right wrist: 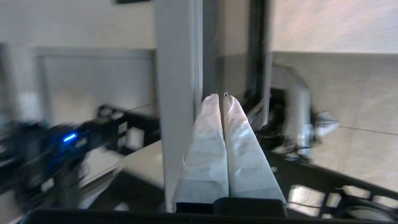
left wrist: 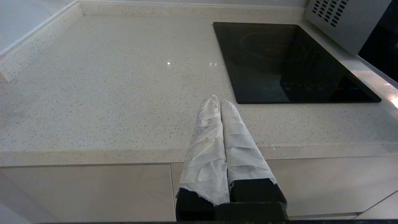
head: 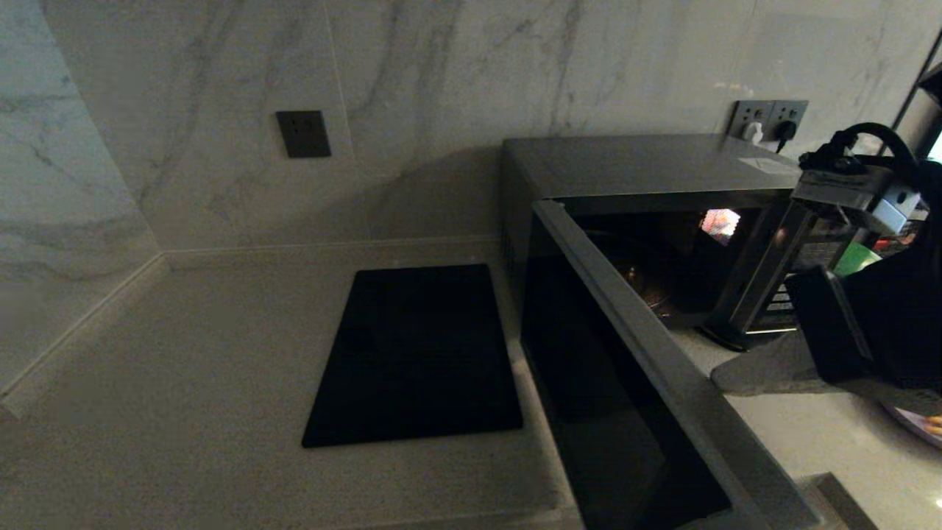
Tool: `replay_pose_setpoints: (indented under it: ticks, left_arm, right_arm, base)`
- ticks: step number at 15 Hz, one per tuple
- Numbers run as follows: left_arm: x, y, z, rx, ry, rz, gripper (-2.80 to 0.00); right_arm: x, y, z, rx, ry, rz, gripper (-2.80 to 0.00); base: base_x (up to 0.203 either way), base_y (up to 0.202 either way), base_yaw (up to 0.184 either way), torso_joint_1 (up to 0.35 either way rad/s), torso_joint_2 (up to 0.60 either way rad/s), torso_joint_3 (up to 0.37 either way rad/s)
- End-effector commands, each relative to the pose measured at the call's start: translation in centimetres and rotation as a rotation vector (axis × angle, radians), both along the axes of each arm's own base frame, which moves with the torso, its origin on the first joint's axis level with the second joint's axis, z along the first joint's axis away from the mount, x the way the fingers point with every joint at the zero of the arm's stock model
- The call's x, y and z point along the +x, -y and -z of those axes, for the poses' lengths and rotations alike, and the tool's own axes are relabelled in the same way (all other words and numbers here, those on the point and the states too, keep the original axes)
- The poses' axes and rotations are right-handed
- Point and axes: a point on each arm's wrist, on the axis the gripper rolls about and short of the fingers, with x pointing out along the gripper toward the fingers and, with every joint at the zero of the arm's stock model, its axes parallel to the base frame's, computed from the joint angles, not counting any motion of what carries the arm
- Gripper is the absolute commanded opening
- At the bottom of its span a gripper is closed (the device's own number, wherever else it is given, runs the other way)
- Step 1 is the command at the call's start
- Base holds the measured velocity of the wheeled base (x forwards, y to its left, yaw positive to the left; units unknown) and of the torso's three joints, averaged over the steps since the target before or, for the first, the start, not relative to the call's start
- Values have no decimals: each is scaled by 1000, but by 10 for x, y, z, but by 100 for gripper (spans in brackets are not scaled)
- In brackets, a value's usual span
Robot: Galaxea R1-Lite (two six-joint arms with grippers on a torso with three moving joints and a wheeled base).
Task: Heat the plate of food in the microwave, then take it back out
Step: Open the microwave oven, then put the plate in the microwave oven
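The microwave [head: 640,162] stands at the back right of the counter. Its door [head: 666,368] is swung wide open toward me, and the dark cavity with its turntable [head: 647,288] shows behind it. Only a sliver of the lavender plate of food [head: 916,425] shows at the right edge, below my right arm [head: 854,184]. In the right wrist view my right gripper [right wrist: 220,96] is shut and empty, its white-wrapped fingers next to a blurred upright grey strip [right wrist: 177,93]. My left gripper [left wrist: 219,101] is shut and empty over the counter's front edge.
A flat black panel [head: 416,357] lies in the counter left of the microwave and also appears in the left wrist view [left wrist: 289,62]. A dark wall socket [head: 302,133] and a plugged outlet [head: 769,118] are on the marble wall. Something green [head: 857,258] sits behind the right arm.
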Motion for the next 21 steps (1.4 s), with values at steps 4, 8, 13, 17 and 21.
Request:
replay_pose_setpoints:
  ticks: [4, 8, 13, 17, 21]
  left_arm:
    - [0, 0, 0, -1, 0, 0, -280]
    - [0, 0, 0, -1, 0, -2, -280]
    - [0, 0, 0, -1, 0, -1, -280]
    - [0, 0, 0, 0, 0, -2, -280]
    - [0, 0, 0, -1, 0, -2, -280]
  right_arm:
    - [-5, -4, -8, 51, -6, -44, -280]
    - [-9, 3, -12, 56, 3, -34, -280]
    - [0, 62, -20, 62, 84, 283, -280]
    - [12, 143, 0, -48, 120, 760, -280]
    - [33, 219, 37, -184, -31, 1096, -280]
  base:
    - [0, 0, 0, 0, 0, 0]
    - [0, 0, 0, 0, 0, 0]
    - [0, 0, 0, 0, 0, 0]
    - [0, 0, 0, 0, 0, 0]
    - [0, 0, 0, 0, 0, 0]
